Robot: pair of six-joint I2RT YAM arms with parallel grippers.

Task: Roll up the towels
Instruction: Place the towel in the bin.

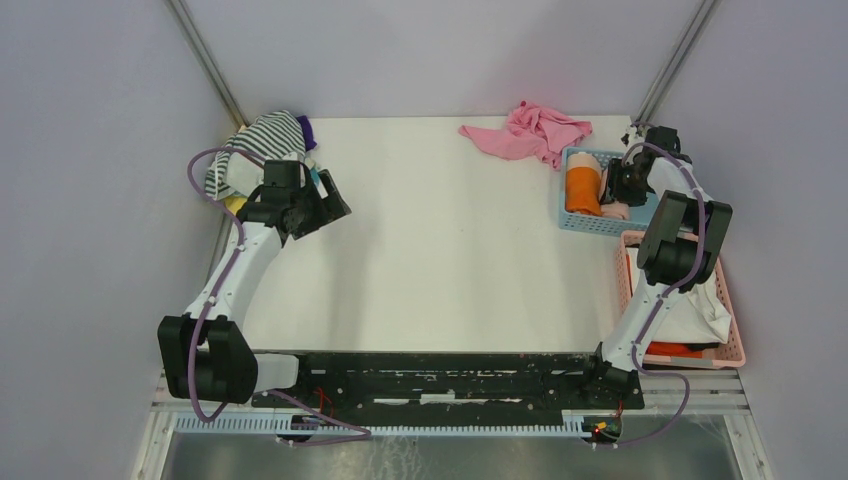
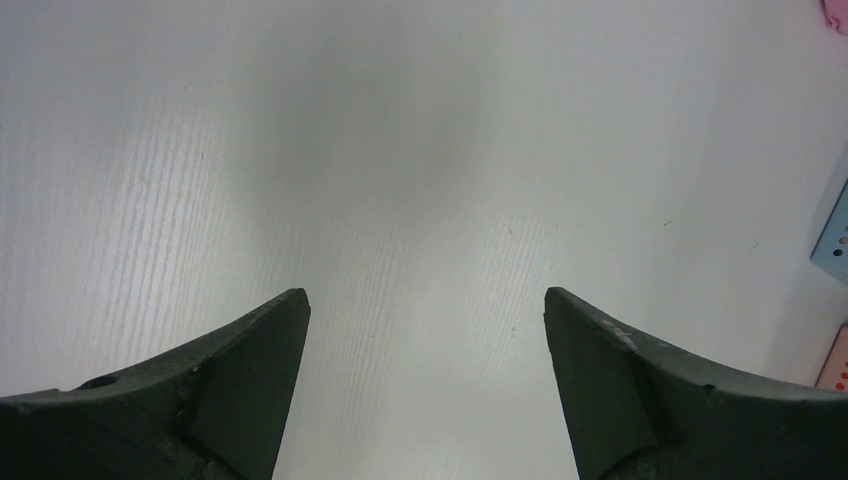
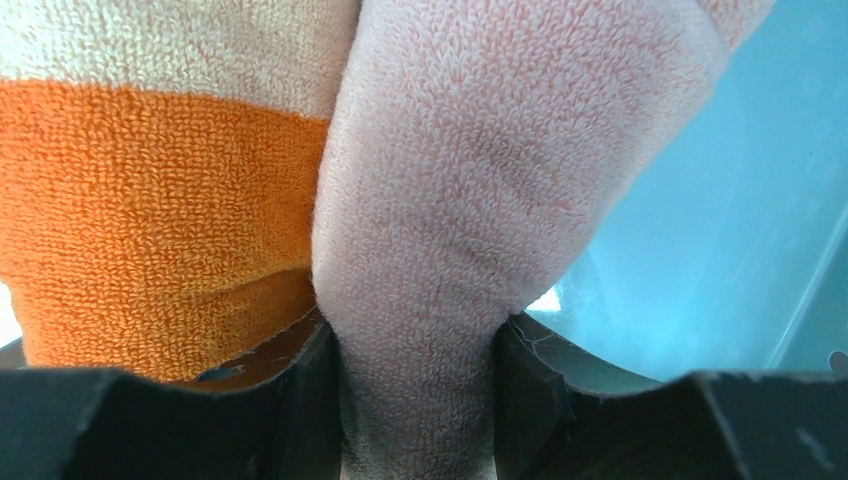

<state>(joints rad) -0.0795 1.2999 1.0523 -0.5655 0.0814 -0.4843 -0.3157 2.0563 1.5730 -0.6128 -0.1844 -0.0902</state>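
The blue basket (image 1: 585, 226) holds an orange towel (image 1: 582, 190) and a pale pink towel (image 3: 450, 200), pinched by the right jaws; the left jaws gape empty.

Between the fingers of the right pincer (image 3: 412, 345) the pale pink towel (image 3: 470, 180) goes dark in shadow, its lower end out of sight and its top cut by the frame. Left of that pincer the orange towel (image 3: 150, 220) is cropped as well. From above, this pincer's tips are covered, and the pale pink towel there is perhaps a mere sliver. Ahead and right of the left pincer (image 2: 425, 300), the blue basket (image 2: 835, 235) shows only a corner, and a pink scrap (image 2: 838, 12) is too small to identify.
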